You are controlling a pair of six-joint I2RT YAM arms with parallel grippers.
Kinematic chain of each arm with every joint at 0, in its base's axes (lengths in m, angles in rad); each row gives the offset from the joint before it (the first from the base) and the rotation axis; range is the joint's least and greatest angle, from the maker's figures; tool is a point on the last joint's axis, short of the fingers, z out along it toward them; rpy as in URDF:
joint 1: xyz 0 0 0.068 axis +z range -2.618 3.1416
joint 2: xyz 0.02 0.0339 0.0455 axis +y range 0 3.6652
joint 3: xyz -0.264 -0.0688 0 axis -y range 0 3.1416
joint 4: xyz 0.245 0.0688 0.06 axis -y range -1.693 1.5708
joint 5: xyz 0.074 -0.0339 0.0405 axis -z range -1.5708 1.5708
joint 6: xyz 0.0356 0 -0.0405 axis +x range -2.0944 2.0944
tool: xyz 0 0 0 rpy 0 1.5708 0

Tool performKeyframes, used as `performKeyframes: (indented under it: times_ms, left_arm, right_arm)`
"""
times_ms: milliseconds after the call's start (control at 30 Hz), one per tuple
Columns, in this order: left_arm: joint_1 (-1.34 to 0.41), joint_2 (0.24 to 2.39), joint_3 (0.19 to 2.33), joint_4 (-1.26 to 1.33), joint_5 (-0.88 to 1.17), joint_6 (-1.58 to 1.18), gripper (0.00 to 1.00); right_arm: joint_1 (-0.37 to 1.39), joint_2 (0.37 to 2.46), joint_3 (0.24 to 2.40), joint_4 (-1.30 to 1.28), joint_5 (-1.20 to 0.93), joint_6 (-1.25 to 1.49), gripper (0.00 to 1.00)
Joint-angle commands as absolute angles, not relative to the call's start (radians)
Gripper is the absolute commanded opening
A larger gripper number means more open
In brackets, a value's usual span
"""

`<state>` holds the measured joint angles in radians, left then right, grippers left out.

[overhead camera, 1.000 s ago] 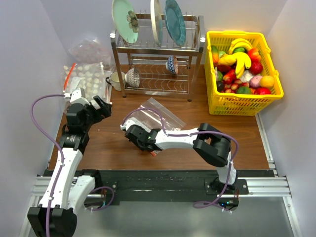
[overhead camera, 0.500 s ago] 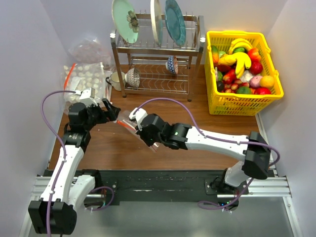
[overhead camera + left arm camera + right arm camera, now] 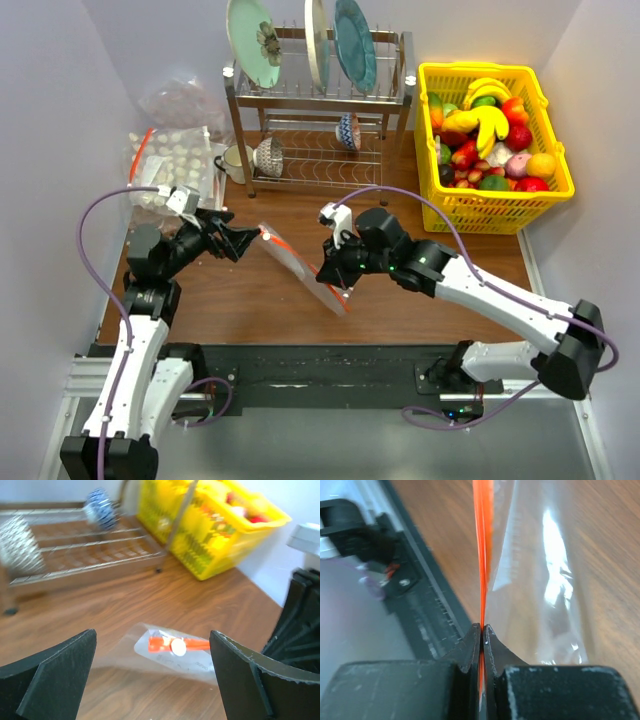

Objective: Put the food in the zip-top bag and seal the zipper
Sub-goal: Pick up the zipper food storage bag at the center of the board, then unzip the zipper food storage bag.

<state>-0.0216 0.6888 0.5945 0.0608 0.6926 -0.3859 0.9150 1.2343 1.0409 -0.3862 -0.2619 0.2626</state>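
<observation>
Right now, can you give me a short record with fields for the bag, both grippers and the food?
zip-top bag: clear, looks empty
right gripper: shut on the zipper
left gripper: open, at the bag's other end, not gripping
food: in the yellow basket
</observation>
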Motion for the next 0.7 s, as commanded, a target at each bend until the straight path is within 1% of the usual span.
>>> performKeyframes:
  times_ms: [0,133,200,367,533,667]
  left_arm:
    - [-0.021,0.644,0.575,0.288,0.876,-0.44,1.0]
    - [-0.031,0.62,0.555,0.464,0.931,-0.495,1.0]
    - [-0.031,0.63,0.554,0.539,0.957,-0.525,1.0]
    - [-0.034,0.676,0.597,0.571,1.06,-0.512,1.0]
    - [-0.055,0.71,0.595,0.689,1.134,-0.532,0.99]
    - [-0.119,0.753,0.563,0.823,1.146,-0.526,0.97]
  right_arm:
    - [0.881,1.154,1.066,-0.451,-0.376,0.293,0.01]
    - [0.824,1.108,1.075,-0.466,-0.469,0.327,0.01]
    - [0.816,1.069,1.081,-0.468,-0.482,0.339,0.01]
    - [0.807,1.022,1.126,-0.528,-0.462,0.356,0.01]
    - [0.805,0.982,1.158,-0.571,-0.479,0.379,0.01]
    - [0.805,0.944,1.175,-0.581,-0.517,0.396,0.01]
